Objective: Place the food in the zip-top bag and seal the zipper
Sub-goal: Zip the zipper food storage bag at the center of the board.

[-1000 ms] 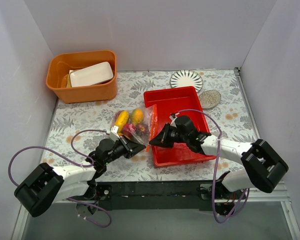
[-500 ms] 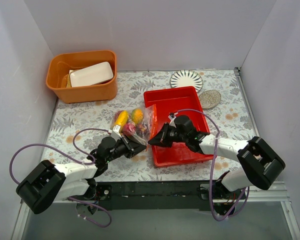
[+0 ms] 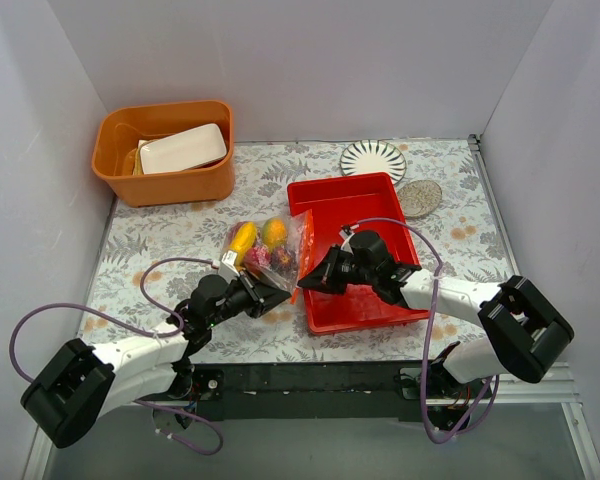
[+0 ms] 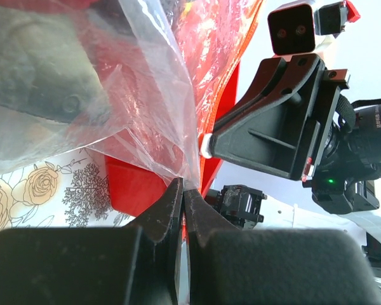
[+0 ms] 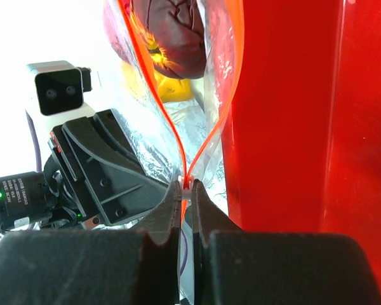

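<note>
2 grippers meet at the near end of the zip-top bag (image 3: 272, 248), which lies on the flowered cloth (image 3: 160, 240) with its mouth edge against the left wall of the red tray (image 3: 342, 186). The left gripper (image 3: 283, 290) has its fingers pressed together on a fold of clear plastic at the bag's near corner; in its wrist view the film fans up and away from that pinch. The right gripper (image 3: 302, 284), reaching over the tray's near left corner, is clamped on the zipper (image 5: 185, 170) just beside the left one, the 2 sets of fingertips almost touching.

Above the right pinch the 2 orange-red strips part in a narrow V, so the mouth gapes along the rest of its length. The food (image 3: 258, 257) sits inside the bag: corn (image 3: 243, 238) and a mango (image 3: 274, 232) at the far end, red and purple pieces nearer the grippers, and a dark round piece (image 5: 171, 32) close behind the strips.

Bare cloth shows left of the bag and between it and the orange bin (image 3: 120, 175) in the far left corner, which holds a white container (image 3: 183, 148). A striped plate (image 3: 373, 158) lies past the tray's far edge and a speckled grey dish beside its right edge. White walls close the left, back and right sides.
</note>
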Controlling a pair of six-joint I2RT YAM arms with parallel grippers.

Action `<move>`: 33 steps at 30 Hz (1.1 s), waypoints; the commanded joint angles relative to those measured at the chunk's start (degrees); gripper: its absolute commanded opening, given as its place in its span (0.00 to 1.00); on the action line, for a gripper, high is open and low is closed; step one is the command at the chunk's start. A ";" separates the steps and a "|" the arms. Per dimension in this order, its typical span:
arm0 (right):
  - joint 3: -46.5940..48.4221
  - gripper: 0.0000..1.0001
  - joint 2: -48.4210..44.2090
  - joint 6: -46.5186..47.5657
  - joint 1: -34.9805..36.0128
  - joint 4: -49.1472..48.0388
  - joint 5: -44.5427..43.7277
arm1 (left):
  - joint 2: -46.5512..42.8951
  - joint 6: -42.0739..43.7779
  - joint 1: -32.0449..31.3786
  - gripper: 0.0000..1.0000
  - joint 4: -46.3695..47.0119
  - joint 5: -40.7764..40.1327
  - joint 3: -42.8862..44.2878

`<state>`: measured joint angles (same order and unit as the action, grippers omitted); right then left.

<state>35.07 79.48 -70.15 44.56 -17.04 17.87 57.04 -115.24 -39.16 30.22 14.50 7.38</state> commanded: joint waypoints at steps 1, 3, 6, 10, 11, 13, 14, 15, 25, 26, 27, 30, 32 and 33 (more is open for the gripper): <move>1.84 0.01 -0.73 0.72 -1.58 -2.30 -4.07 | -2.45 -8.68 -0.39 0.00 -3.23 3.51 0.62; 2.02 0.01 -0.47 0.80 -1.75 -2.21 -4.07 | -2.98 -8.68 -0.39 0.00 -3.58 3.69 0.71; 2.46 0.01 -0.47 0.98 -2.19 -2.21 -3.98 | -3.77 -8.69 -0.39 0.00 -4.38 4.13 0.62; 2.81 0.01 -0.38 1.16 -2.98 -2.30 -3.89 | -4.65 -8.77 -0.31 0.00 -5.52 4.30 0.45; 2.99 0.01 -0.29 1.16 -3.16 -2.30 -3.89 | -4.83 -8.77 -0.39 0.00 -5.69 4.31 0.45; 3.16 0.01 -0.12 1.15 -3.42 -2.65 -3.89 | -5.35 -8.77 -0.39 0.00 -6.48 4.57 0.53; 3.25 0.01 -0.03 1.16 -3.77 -2.74 -3.81 | -5.53 -8.69 -0.31 0.00 -6.75 4.57 0.53; 3.42 0.01 0.06 1.16 -3.95 -2.91 -3.72 | -5.79 -8.60 -0.31 0.00 -7.10 4.66 0.53; 6.06 0.01 3.04 2.47 -5.88 -3.79 -1.96 | -9.22 -7.46 -0.31 0.00 -12.54 5.54 1.15; 6.32 0.01 3.57 2.47 -6.06 -3.97 -1.61 | -9.48 -7.37 -0.31 0.00 -13.07 5.36 1.32; 6.50 0.01 3.83 2.65 -6.15 -4.06 -1.52 | -9.92 -7.02 -0.31 0.00 -13.69 5.27 1.41; 7.20 0.01 4.54 2.82 -6.50 -4.32 -1.34 | -10.71 -6.32 -0.31 0.00 -16.06 5.19 2.11; 7.64 0.01 4.98 3.00 -6.76 -4.67 -1.17 | -11.15 -5.79 -0.31 0.00 -16.77 5.45 2.55; 7.82 0.01 5.15 3.35 -6.85 -4.58 -1.08 | -11.07 -5.35 -0.22 0.00 -17.29 5.62 2.64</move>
<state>39.57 84.03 -68.53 39.07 -17.56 18.87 47.42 -115.24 -39.13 16.99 15.94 7.88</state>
